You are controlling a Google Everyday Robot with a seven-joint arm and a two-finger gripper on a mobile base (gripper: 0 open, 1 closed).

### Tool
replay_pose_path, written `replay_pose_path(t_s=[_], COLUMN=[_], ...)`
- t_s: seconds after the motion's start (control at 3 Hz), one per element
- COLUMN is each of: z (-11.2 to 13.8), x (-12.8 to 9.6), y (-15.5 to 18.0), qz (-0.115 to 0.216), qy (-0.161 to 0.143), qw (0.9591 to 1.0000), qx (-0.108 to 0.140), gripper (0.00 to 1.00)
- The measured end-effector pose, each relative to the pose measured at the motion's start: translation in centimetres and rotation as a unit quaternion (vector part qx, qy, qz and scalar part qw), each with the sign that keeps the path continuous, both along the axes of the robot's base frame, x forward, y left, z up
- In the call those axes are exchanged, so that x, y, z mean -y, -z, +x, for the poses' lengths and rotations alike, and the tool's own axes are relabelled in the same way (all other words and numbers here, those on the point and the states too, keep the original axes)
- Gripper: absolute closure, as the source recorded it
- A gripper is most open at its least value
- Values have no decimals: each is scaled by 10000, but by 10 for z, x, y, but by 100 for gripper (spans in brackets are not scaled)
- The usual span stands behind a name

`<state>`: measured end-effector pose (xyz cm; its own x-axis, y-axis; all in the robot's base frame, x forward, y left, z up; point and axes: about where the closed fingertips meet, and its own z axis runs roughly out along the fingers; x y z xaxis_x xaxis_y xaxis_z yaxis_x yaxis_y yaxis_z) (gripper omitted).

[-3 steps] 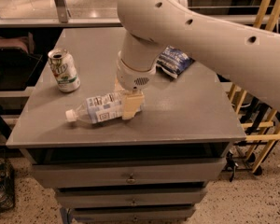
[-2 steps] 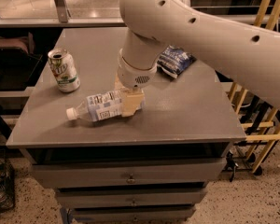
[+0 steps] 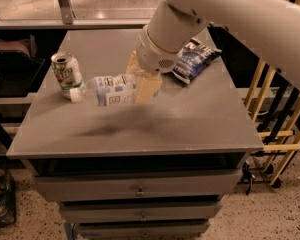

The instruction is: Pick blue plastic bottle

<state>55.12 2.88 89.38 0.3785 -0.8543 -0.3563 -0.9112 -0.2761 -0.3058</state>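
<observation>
The blue plastic bottle (image 3: 109, 89) is clear with a white cap and a pale blue-and-white label. It hangs level above the grey table (image 3: 190, 119), cap pointing left, with its shadow on the tabletop below. My gripper (image 3: 139, 80) is shut on the bottle's right end, one beige finger in front and one behind. The large white arm comes down from the upper right.
A green-white soda can (image 3: 67, 74) stands just left of the bottle's cap. A dark blue chip bag (image 3: 195, 59) lies behind the arm at the right. Drawers (image 3: 140, 189) sit under the tabletop. A wooden rack (image 3: 280, 109) stands to the right, a wire basket (image 3: 0, 199) at the lower left.
The bottle was lying on the table with my gripper around it; now it is lifted clear of the surface, held in the gripper, and sits closer to the can in the view.
</observation>
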Motion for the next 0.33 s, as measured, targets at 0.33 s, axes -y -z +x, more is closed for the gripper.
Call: replay_pose_path(t_s=[0.33], z=[4], x=[0], y=[-15], qz=[116], qy=[-23], qw=[9999], qx=[55], gripper=[100])
